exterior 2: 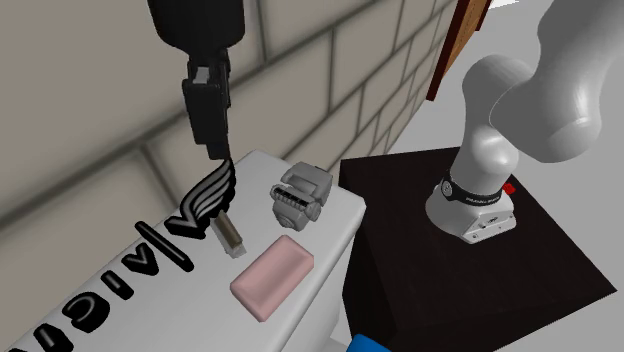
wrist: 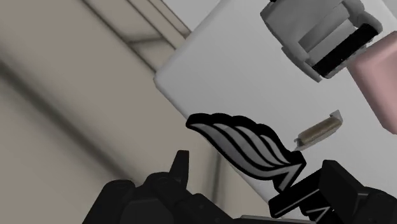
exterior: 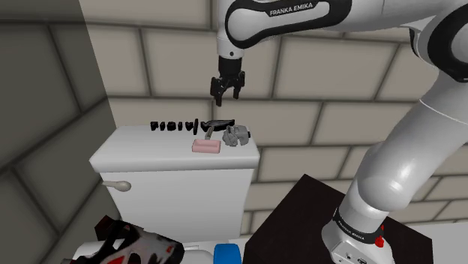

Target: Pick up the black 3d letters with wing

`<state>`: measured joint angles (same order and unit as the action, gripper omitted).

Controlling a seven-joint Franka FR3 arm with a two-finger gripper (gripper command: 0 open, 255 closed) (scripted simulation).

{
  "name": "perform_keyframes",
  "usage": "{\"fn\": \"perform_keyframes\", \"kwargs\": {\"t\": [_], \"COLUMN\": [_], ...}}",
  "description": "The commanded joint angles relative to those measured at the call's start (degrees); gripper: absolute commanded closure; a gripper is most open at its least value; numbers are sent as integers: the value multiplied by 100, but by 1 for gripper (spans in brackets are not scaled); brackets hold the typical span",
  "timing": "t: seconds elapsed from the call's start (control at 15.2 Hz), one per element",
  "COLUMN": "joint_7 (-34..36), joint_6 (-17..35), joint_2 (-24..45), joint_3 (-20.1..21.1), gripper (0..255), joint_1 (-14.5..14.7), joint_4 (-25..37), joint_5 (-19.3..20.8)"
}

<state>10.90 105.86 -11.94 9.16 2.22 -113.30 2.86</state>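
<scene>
**Hovering black gripper above winged letters on a toilet tank lid**

Hanging from a white robot arm, an all-black two-finger gripper (exterior: pixel 227 94) points straight down over a white toilet tank lid (exterior: pixel 150 154). Its two fingers (wrist: pixel 181 168) are spread apart and clasp nothing.

The black 3D letters with wing (exterior: pixel 193 125) sit along the back edge of the lid, close to a wall of large beige blocks (exterior: pixel 337 82). They form a thin black row, and the striped black and grey wing makes up the end of that row nearest the gripper. The wing lies directly below the gripper, with a clear gap of air between them. In the wrist view the wing shows beyond the two fingertips, in line with the gap between them, and touches neither.

Also on the lid, a small brownish cylinder (exterior 2: pixel 230 235) lies just beside the wing, toward the lid's front. A pink bar (exterior: pixel 205 146) lies nearer the lid's front edge. A grey blocky object (exterior: pixel 236 136) sits at the end of the lid nearest the arm's dark box stand (exterior: pixel 300 217). Neither of these touches the letters.
</scene>
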Motion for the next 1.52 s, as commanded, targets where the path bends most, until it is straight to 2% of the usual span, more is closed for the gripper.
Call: {"fn": "perform_keyframes", "kwargs": {"t": [0.0, 0.59, 1.12, 1.25, 1.32, 1.45], "joint_7": [65, 395, 438, 438, 447, 451], "joint_6": [60, -80, 463, 463, 471, 470], "joint_2": [472, 2550, 2683, 2683, 2671, 2662], "joint_3": [67, 319, 318, 320, 323, 325], "gripper": [0, 0, 0, 0, 255, 255], "joint_1": [31, 323, 322, 320, 323, 326], "joint_4": [325, 2145, 1723, 1722, 1701, 1693], "joint_5": [18, 206, 244, 244, 243, 241]}}
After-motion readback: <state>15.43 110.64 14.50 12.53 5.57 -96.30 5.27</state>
